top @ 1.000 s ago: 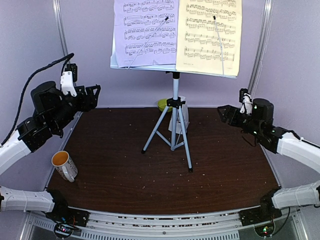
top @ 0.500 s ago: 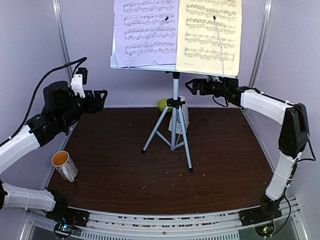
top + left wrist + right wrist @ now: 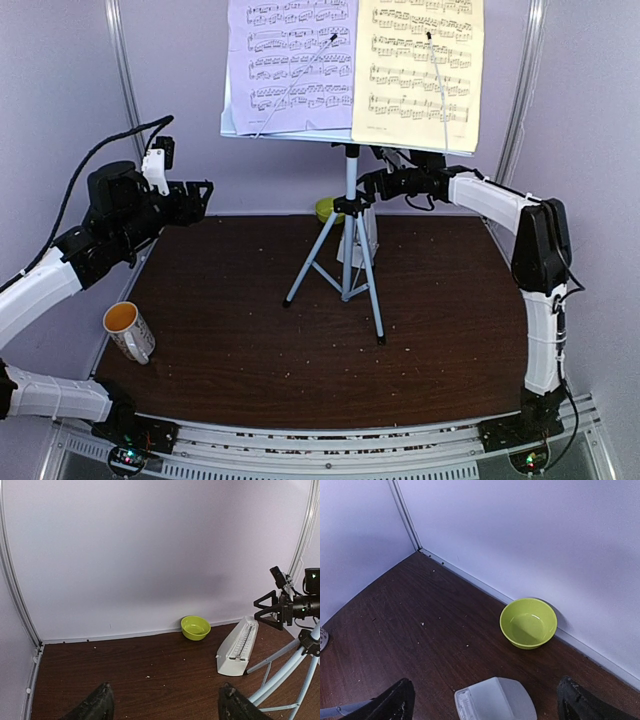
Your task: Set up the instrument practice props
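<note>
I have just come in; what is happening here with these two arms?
The music stand stands upright mid-table with the lavender page and the yellow page on it. Behind it, the right hand hangs open over the white metronome, near the green bowl, gripping nothing. The left hand is open and empty, raised at the left.

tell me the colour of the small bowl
Lime green bowl; clearest in the right wrist view.
</note>
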`<state>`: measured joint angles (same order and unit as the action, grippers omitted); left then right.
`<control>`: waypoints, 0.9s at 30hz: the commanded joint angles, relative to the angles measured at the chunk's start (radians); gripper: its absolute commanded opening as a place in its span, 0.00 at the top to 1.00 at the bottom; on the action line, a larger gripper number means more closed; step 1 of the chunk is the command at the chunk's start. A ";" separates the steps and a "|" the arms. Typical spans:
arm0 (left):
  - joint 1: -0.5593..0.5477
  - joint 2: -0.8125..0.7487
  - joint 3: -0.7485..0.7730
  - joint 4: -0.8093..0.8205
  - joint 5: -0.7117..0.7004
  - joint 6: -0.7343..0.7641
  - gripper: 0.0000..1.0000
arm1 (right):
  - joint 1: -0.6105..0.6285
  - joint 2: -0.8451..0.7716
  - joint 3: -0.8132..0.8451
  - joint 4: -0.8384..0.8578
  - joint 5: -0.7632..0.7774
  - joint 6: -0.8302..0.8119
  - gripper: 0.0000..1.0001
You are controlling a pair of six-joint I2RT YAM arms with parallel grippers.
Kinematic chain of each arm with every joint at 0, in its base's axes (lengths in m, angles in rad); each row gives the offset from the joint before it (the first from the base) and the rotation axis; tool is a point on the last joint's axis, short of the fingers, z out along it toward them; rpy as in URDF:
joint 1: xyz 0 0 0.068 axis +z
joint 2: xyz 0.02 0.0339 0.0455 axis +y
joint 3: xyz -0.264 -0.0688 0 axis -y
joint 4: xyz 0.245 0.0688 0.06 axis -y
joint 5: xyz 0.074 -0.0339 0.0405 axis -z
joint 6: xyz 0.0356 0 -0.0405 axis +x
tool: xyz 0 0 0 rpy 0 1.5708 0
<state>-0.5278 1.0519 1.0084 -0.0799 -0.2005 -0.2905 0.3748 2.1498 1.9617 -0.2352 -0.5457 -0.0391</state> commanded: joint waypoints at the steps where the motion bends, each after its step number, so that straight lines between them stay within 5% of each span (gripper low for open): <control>1: 0.012 -0.002 0.032 0.023 0.019 -0.013 0.27 | -0.008 0.075 0.097 -0.064 -0.023 -0.068 0.00; 8: 0.012 0.010 0.046 0.015 0.029 -0.017 0.27 | -0.015 0.188 0.264 -0.175 -0.064 -0.125 0.00; 16: 0.012 0.025 0.053 0.023 0.045 -0.024 0.27 | -0.015 0.226 0.267 -0.240 -0.042 -0.187 0.04; 27: 0.012 0.012 0.051 0.016 0.043 -0.022 0.27 | -0.015 0.201 0.243 -0.244 0.029 -0.212 0.24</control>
<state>-0.5240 1.0767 1.0298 -0.0834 -0.1677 -0.3054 0.3679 2.3684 2.2017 -0.4774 -0.5781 -0.2363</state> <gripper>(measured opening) 0.729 0.821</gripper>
